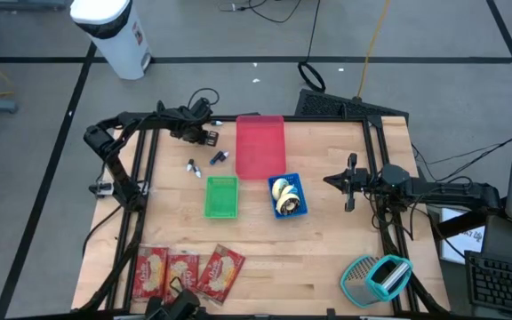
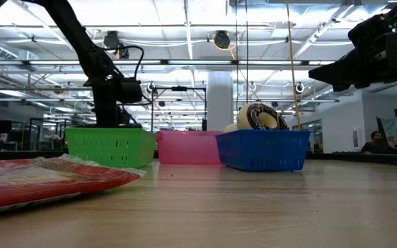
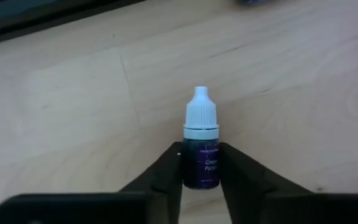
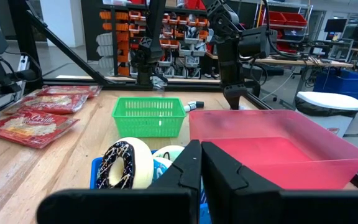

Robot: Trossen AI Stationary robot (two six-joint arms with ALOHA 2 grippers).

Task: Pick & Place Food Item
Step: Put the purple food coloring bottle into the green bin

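A small dark bottle (image 3: 201, 155) with a white cap (image 3: 201, 111) lies on the wooden table (image 1: 327, 258), near its far left. My left gripper (image 3: 201, 168) points steeply down over it, shut on its body; in the high view the gripper (image 1: 206, 135) hides it. Four more small bottles (image 1: 192, 166) (image 1: 219, 157) lie near the green basket (image 1: 221, 196). A pink bin (image 1: 260, 145) and a blue basket (image 1: 288, 196) holding donuts (image 4: 128, 163) stand mid-table. My right gripper (image 1: 340, 180) hovers level at the right, shut on nothing. My left gripper pinches the bottle's dark body (image 3: 194, 171) between its two fingers, one on each side, below the white cap. The fingers (image 3: 169, 171) come from above, slanting down. The bottle lies on its side on the table, its cap pointing away from the gripper.
Three red snack packets (image 1: 185, 271) lie at the near left edge. A teal and grey utensil (image 1: 376, 277) lies at the near right corner. Bare wood spreads across the near middle of the table. A white bin (image 1: 114, 31) stands on the floor beyond the far left corner.
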